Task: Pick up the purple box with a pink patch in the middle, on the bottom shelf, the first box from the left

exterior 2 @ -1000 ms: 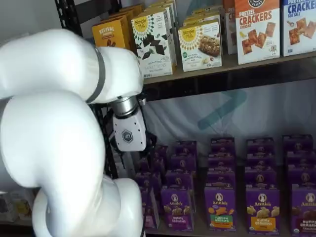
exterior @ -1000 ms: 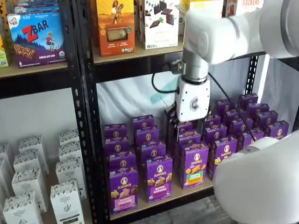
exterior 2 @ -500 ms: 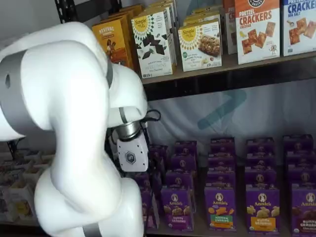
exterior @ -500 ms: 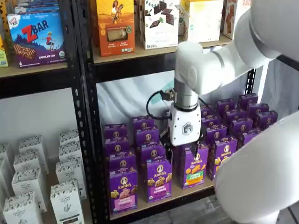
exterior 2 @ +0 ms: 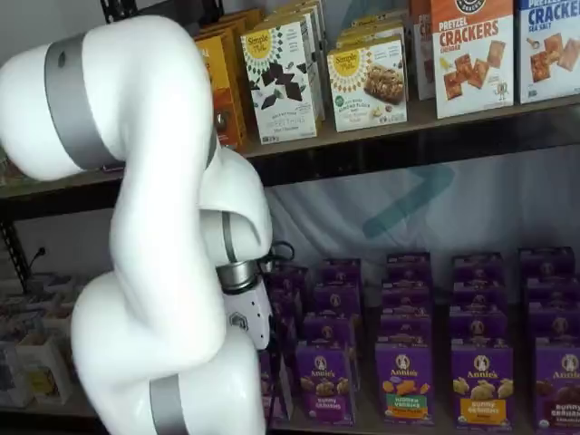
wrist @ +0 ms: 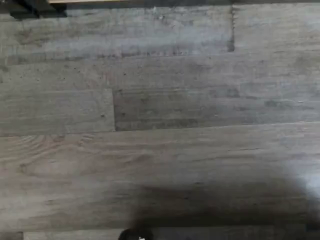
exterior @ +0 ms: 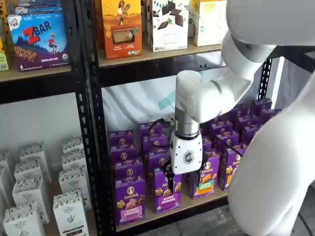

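Gripper point(exterior: 183, 178): jaws spread, nothing between them | hangs before the front row on the bottom shelf point(exterior: 170, 211) | purple box point(exterior: 130, 200): upright, untouched, apart from gripper.

purple box point(exterior: 130, 200) front-left on bottom shelf point(exterior: 167, 214), gripper point(exterior: 185, 181) prob. before 2nd row

A shop-style set-up: black steel racks point(exterior: 91, 123) stocked with rows of snack boxes point(exterior 2: 471, 54), wood-plank floor point(wrist: 160, 125) below.
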Motion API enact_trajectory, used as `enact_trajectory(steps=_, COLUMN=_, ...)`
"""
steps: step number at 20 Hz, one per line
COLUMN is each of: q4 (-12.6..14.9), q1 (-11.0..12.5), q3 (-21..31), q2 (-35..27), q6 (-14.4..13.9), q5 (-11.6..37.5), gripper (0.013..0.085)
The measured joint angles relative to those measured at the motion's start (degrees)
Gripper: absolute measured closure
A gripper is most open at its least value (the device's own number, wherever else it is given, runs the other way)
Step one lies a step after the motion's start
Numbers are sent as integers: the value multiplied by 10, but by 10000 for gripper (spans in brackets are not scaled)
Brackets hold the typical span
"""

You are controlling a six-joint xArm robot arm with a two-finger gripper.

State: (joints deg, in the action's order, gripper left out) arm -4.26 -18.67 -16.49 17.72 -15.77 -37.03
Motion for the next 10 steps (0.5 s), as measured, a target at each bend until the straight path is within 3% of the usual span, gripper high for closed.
enact_trajectory(steps=3, q4=-24, q1=-10, q3=-7, q2=-45, q6=11, q5=33, gripper=130)
enact_trajectory(steps=6, q4=-28, q1=-20, q3=-18, q2=-83, q6=6, q5=53, gripper=130)
enact_trajectory(steps=10, q4=-4, q1=-28, q3=-29, q2=-125, q6=-21, q5=84, gripper=130)
